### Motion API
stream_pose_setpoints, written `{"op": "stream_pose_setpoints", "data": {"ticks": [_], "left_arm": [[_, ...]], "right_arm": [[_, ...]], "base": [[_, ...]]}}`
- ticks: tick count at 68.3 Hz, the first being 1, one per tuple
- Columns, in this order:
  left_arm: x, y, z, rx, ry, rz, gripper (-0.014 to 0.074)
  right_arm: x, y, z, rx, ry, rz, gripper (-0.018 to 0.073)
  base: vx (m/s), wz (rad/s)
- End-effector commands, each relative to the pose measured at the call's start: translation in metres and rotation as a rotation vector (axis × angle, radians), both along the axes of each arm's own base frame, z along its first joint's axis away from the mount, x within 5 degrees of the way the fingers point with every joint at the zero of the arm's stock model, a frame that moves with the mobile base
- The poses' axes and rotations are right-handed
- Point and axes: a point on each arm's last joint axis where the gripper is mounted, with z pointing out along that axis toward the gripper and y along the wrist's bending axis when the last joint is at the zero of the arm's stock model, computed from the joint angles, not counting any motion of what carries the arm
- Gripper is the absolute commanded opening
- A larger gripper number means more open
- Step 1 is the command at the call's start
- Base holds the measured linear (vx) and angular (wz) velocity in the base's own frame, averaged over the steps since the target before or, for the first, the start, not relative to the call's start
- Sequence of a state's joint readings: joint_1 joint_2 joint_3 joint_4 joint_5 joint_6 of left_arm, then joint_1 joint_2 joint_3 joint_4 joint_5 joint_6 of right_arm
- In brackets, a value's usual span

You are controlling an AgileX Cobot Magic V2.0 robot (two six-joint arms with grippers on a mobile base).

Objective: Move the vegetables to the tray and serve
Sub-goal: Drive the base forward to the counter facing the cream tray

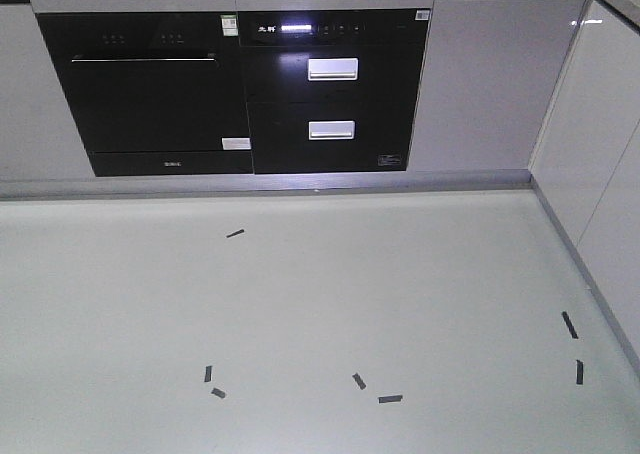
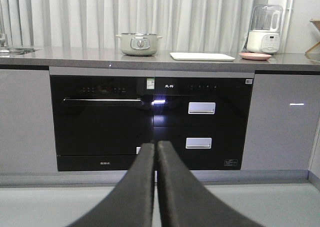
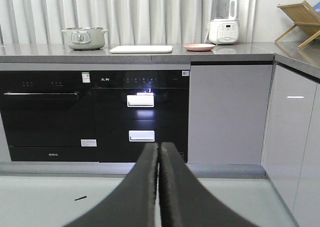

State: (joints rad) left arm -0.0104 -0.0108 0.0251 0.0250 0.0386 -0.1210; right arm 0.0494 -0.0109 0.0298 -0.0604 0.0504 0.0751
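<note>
Jaws of the left gripper stand pressed together, the dark padded fingers touching along their length with nothing between them. The right gripper shows the same tight, empty closure in its own wrist view. Both point level at a run of kitchen cabinets, low above a pale grey floor.

The large cream-white rectangular tray with rounded corners lies flat on the grey stone-look worktop, well apart from both grippers. It sits above the black drawer unit with two silver handles. Just beside the tray, on its right in the wrist views, sits a round pink plate. The plate is seen edge-on, so what it carries cannot be told.

On the tray's other side stands a squat pale-green lidded pot with side handles. Past the plate is a white blender-like appliance with a clear jar. White pleated curtains hang behind the worktop, and a slatted wooden rack rests on the side run at the corner.

A black glass-fronted oven adjoins the drawer unit on the left. In the front view, short black tape strips lie scattered over the floor before the cabinets.
</note>
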Motion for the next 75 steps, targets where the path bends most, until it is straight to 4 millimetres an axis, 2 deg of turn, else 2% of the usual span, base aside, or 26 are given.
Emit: {"op": "stream_pose_setpoints", "data": {"ticks": [1, 75], "left_arm": [[-0.0006, 0.0, -0.0007, -0.006, -0.063, 0.001, -0.0006], [-0.0006, 0.0, -0.0007, -0.006, -0.063, 0.001, -0.0006]], "right_arm": [[-0.0004, 0.0003, 0.0046, -0.006, -0.072, 0.003, -0.0004], [-0.0004, 0.0003, 0.0045, -0.006, -0.071, 0.003, -0.0004]], "base": [[0.0, 0.0], [0.0, 0.0]]}}
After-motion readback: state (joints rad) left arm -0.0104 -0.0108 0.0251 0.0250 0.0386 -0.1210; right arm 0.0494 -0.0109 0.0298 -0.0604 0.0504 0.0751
